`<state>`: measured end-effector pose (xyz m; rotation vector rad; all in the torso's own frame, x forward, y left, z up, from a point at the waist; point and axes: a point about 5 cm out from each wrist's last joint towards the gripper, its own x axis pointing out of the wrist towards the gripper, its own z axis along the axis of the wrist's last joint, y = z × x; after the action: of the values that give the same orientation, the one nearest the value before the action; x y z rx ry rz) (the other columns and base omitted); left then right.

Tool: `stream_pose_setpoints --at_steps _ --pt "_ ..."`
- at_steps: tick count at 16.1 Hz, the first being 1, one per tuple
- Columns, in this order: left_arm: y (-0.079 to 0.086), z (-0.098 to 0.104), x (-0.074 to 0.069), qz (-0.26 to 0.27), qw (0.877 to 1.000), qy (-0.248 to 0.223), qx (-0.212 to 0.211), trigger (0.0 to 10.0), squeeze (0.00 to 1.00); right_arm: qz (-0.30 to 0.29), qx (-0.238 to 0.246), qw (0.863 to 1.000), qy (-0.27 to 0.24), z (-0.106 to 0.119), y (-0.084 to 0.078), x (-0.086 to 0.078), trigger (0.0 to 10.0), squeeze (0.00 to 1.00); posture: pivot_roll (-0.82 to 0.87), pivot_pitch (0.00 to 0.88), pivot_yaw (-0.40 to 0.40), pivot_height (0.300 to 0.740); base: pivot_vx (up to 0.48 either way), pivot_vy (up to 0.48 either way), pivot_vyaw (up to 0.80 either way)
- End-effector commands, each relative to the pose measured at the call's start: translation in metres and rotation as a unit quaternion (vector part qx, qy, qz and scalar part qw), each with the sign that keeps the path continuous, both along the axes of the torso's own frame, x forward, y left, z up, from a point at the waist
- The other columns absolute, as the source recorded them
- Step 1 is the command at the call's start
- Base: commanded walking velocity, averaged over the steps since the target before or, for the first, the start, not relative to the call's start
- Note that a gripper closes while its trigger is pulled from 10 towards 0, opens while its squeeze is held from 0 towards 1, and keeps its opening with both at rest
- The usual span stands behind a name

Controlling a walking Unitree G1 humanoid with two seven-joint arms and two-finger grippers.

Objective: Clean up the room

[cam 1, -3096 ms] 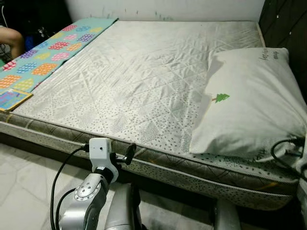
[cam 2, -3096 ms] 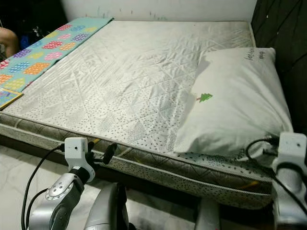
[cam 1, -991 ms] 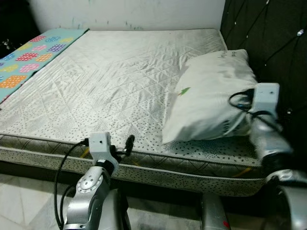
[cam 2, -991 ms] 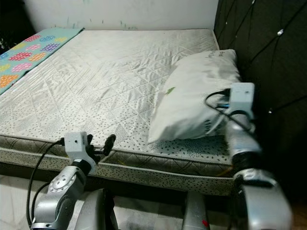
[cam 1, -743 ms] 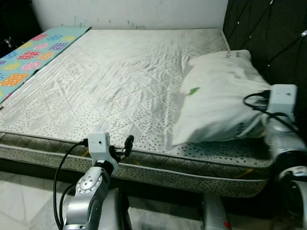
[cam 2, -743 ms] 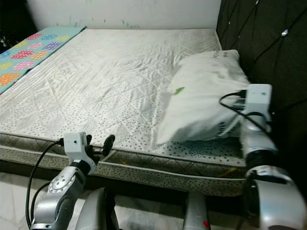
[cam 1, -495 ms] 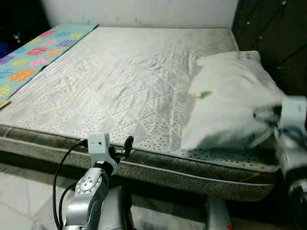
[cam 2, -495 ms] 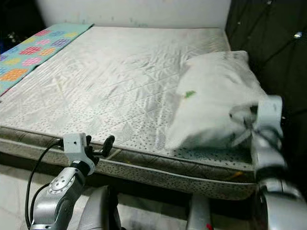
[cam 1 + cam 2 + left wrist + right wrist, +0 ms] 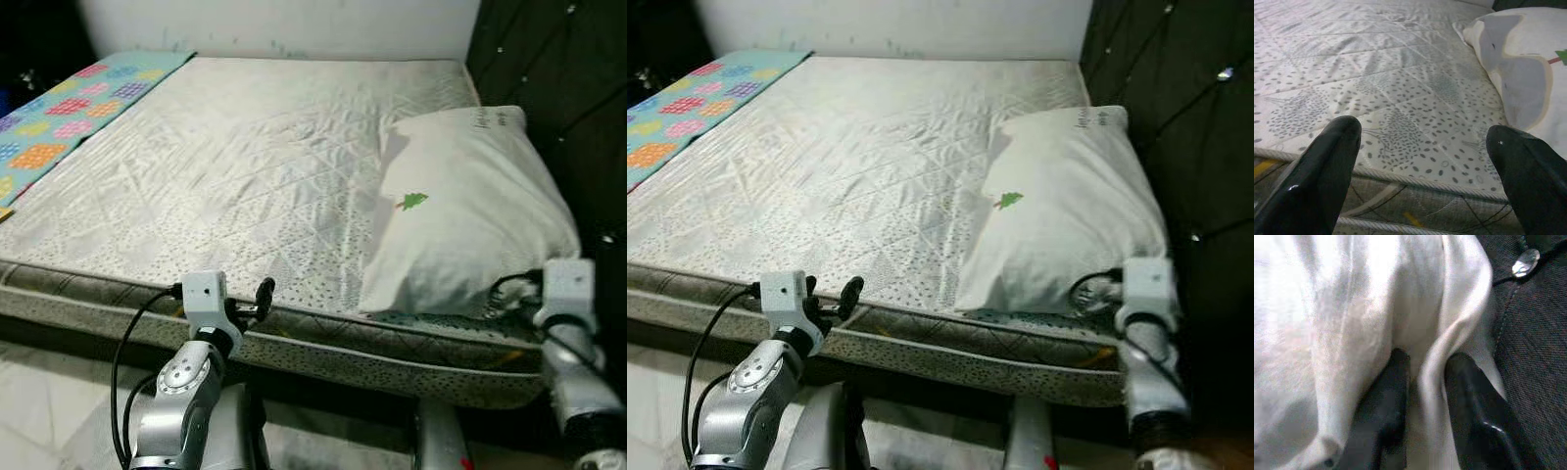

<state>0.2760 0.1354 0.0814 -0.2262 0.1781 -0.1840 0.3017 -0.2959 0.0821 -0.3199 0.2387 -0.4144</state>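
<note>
**Pillow pinched at the headboard end, grip thin**

Since half a second ago the pillow (image 9: 468,211) has settled flatter on the mattress (image 9: 245,166), long side along the dark headboard (image 9: 549,88), and the right arm sits lower, at the pillow's near corner.

Far left: a colourful patterned mat (image 9: 59,103) lies on the mattress, well apart from both arms.

Left gripper (image 9: 1425,161) hovers just off the near mattress edge, fingers wide apart, holding nothing. In the left wrist view the bed edge and piping run between the two black fingers (image 9: 1327,166).

Centre: bare quilted mattress, nothing loose on it.

Right: the pillow, with a small green tree print, lies against the headboard side, its near corner close to the bed edge. Right gripper (image 9: 1422,396) is clamped on a fold of the pillowcase; one ridge of white cloth sits between the two fingers (image 9: 1386,401), with a headboard button close by.

Risks, judged: the pinch seems to catch only fabric, not filling, so a pull could slip the cloth out or drag the case off the pillow. Near corner is by the edge, so a tug toward the robot may tip the pillow to the floor. Fingers close to the headboard could snag or scrape it.
</note>
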Motion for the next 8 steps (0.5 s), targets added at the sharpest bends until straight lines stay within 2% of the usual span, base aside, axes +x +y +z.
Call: stream_pose_setpoints --at_steps 1,3,5,6,8 --pt "0.003 0.000 0.001 0.001 1.000 -0.003 0.004 10.0 0.00 0.013 0.007 1.000 -0.017 0.005 0.009 0.004 10.0 1.00 -0.08 0.000 0.064 0.551 0.000 0.000 0.00" --pt "0.001 0.001 0.000 0.000 1.000 -0.004 0.003 10.0 0.00 0.023 0.006 0.998 -0.055 0.017 0.022 0.008 10.0 1.00 -0.08 0.000 0.059 0.551 0.000 0.000 0.00" --pt "0.001 -0.002 -0.002 0.003 1.000 -0.003 0.002 10.0 0.00 0.050 0.029 0.994 -0.089 0.029 0.044 0.011 10.0 1.00 -0.08 0.000 0.049 0.551 0.000 0.000 0.00" --pt "0.002 -0.002 -0.002 0.004 1.000 -0.002 0.002 10.0 0.00 0.052 0.032 0.994 -0.091 0.030 0.047 0.011 10.0 1.00 -0.08 0.000 0.049 0.551 0.000 0.000 0.00" --pt "0.002 -0.004 -0.004 0.011 1.000 -0.002 0.000 10.0 0.00 0.100 0.075 0.985 -0.121 0.037 0.079 0.013 10.0 1.00 -0.07 0.000 0.046 0.551 0.000 0.000 0.00"
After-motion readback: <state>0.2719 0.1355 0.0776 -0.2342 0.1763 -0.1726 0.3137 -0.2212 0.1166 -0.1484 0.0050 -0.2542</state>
